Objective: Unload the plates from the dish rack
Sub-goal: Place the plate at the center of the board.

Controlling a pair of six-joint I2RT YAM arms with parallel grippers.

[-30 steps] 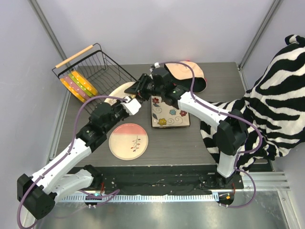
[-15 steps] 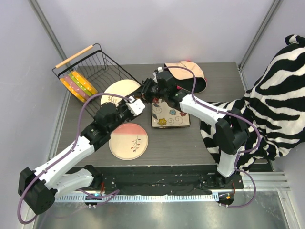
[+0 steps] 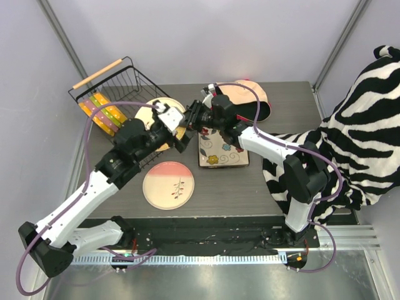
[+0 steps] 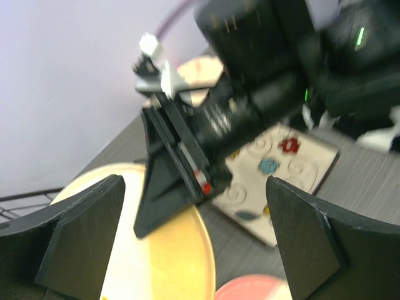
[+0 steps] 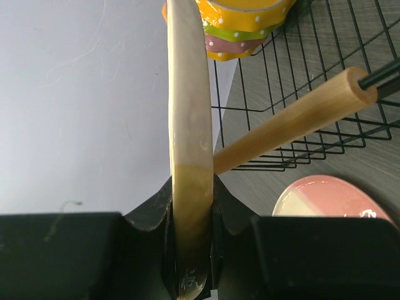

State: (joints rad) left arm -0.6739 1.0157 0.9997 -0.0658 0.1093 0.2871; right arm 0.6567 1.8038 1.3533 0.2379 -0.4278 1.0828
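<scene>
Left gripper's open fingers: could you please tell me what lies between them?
In the left wrist view, the right gripper, shut on the rim of the cream-yellow plate, lies between them.

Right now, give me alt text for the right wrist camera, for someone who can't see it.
The right gripper is shut on the rim of a cream-yellow plate, seen edge-on running up mid-frame. Behind it are the black wire dish rack with its wooden handle, colourful plates in it, and a pink plate on the table.
</scene>
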